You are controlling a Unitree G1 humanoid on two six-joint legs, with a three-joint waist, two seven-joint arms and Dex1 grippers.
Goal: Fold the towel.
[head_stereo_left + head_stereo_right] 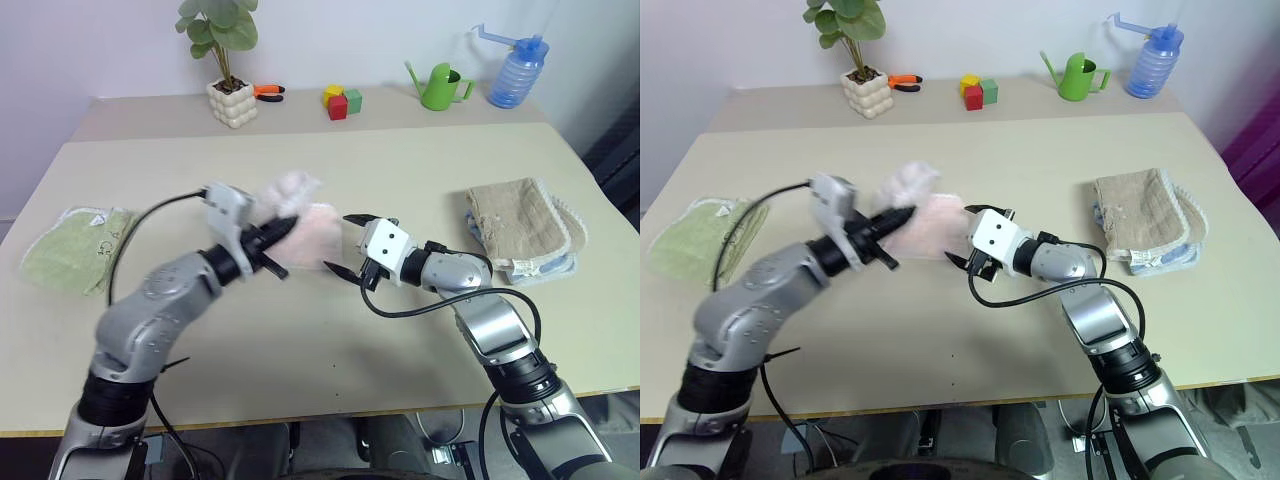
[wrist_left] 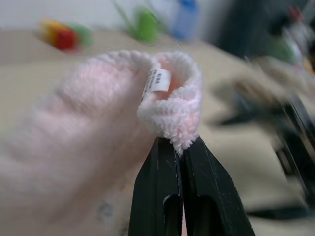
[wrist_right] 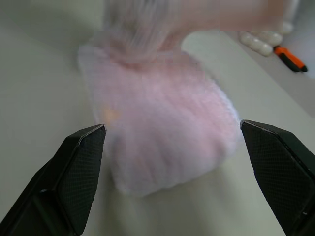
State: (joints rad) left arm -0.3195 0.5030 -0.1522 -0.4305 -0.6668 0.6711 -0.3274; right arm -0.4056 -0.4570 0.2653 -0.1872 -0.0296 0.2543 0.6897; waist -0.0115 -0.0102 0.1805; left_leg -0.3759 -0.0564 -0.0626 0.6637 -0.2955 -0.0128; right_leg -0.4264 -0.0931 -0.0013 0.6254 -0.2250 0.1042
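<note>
The pale pink towel [image 1: 318, 228] lies at the middle of the table, with one corner [image 1: 290, 188] lifted and bunched above the rest. My left gripper [image 1: 288, 228] is shut on that raised edge. In the left wrist view its black fingers [image 2: 165, 191] pinch the terry hem [image 2: 172, 123] just below a white label [image 2: 158, 80]. My right gripper [image 1: 345, 243] stands open at the towel's right side, pointing at it. In the right wrist view the flat part of the towel [image 3: 157, 123] lies ahead between the wide-spread fingers [image 3: 81, 167], untouched.
A light green towel [image 1: 70, 250] lies at the table's left edge and a folded beige towel [image 1: 520, 225] at the right. Along the back stand a potted plant [image 1: 232, 100], an orange tool [image 1: 268, 93], coloured blocks [image 1: 340, 102], a green watering can [image 1: 440, 87] and a blue bottle [image 1: 517, 70].
</note>
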